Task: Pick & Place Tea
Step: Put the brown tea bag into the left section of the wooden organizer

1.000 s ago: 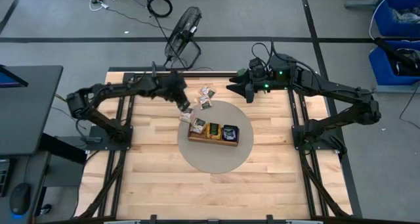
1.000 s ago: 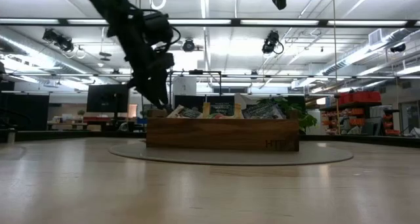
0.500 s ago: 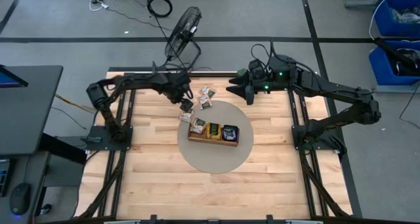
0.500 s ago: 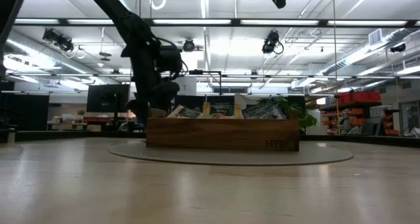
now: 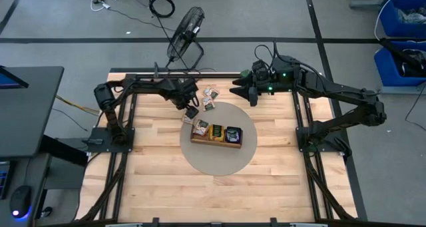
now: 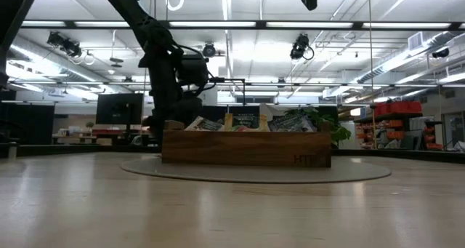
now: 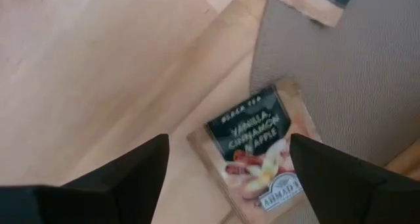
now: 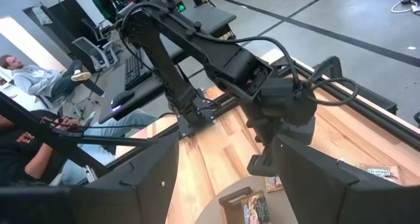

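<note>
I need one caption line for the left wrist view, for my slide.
Open left gripper above a vanilla cinnamon apple tea packet lying across the edge of the grey mat.

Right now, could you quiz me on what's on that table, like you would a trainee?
1. True or false: the left gripper is shut on a tea packet.
2. Where does that packet lie? A) in the tray B) across the edge of the round mat and the bare table C) on the floor
3. Fill in: the right gripper hangs over the table's far edge, holding ____.

Key: 1. False: its fingers stand apart either side of the packet, which lies flat below them. 2. B. 3. Nothing; it is open and waits.
</note>
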Controlling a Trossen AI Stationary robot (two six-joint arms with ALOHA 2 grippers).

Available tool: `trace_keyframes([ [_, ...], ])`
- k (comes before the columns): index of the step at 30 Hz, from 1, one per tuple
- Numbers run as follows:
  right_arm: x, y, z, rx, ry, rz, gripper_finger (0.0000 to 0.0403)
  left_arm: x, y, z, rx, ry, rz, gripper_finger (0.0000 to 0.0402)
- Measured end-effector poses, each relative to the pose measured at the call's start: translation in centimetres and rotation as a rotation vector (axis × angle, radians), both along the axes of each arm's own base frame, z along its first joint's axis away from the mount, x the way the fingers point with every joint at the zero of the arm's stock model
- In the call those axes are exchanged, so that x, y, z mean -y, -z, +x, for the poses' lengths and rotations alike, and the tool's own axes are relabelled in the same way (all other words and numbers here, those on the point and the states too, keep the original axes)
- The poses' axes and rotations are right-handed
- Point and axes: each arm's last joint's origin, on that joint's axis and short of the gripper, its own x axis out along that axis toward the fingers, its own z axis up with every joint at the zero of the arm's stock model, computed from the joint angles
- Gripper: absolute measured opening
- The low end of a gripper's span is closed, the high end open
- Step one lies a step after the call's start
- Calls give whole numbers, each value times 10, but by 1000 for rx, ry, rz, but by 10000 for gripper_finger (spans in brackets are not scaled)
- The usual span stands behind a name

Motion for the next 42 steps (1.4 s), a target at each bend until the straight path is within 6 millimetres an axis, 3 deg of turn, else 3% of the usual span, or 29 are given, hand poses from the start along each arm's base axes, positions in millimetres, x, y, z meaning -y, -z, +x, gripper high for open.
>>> trace_keyframes([
  [12,0,1,0,-10,0,3,256,11,12,10,-58,24,52,279],
  [29,0,1,0,-12,0,3,256,10,10,14,-34,47,52,81],
  [33,0,2,-1,-19,0,5,256,7,-2,19,-21,70,80,41],
  [36,0,2,-1,-26,0,7,256,4,-23,25,41,78,122,13],
  [42,0,3,-1,-28,0,7,256,0,-66,30,155,74,193,8],
])
